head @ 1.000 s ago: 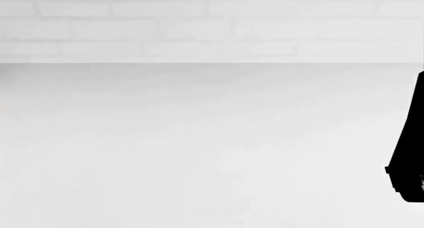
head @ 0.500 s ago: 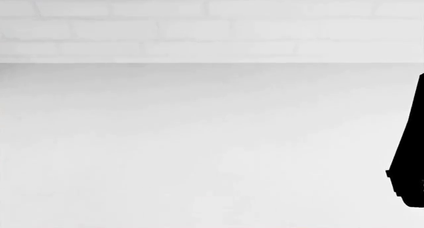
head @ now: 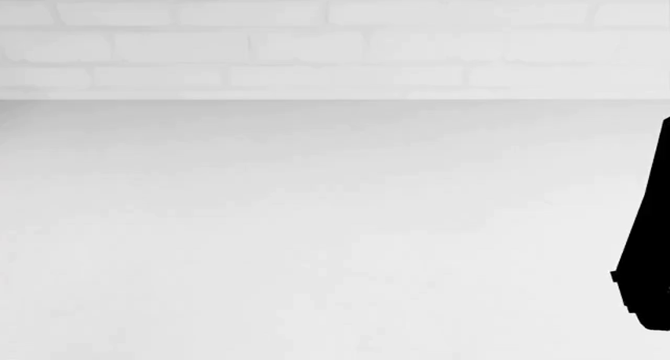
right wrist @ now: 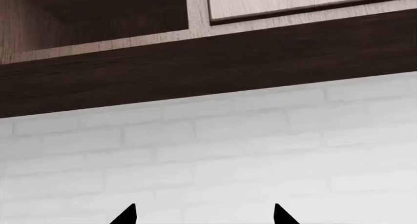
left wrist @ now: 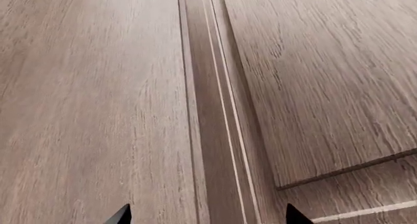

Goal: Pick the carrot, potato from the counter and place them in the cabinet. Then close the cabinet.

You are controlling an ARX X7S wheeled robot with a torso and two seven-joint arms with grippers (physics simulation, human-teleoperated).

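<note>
Neither the carrot nor the potato shows in any view. The white counter point(head: 314, 234) fills the head view, bare as far as it is seen. My left gripper point(left wrist: 207, 216) is open, its two dark fingertips wide apart with nothing between them, close in front of the cabinet's brown wood doors point(left wrist: 91, 97). My right gripper point(right wrist: 204, 215) is also open and empty, facing the white brick wall below the cabinet's dark underside point(right wrist: 208, 68). An open compartment point(right wrist: 97, 9) of the cabinet shows above that edge, beside a shut pale door point(right wrist: 306, 2).
A white brick wall point(head: 335, 38) runs along the back of the counter. A black part of my right arm point(head: 649, 234) juts in at the head view's right edge. A dark grooved strip point(left wrist: 215, 112) divides the two door panels.
The black part of my right arm at the head view's right edge has sunk very slightly. Nothing else has moved.
</note>
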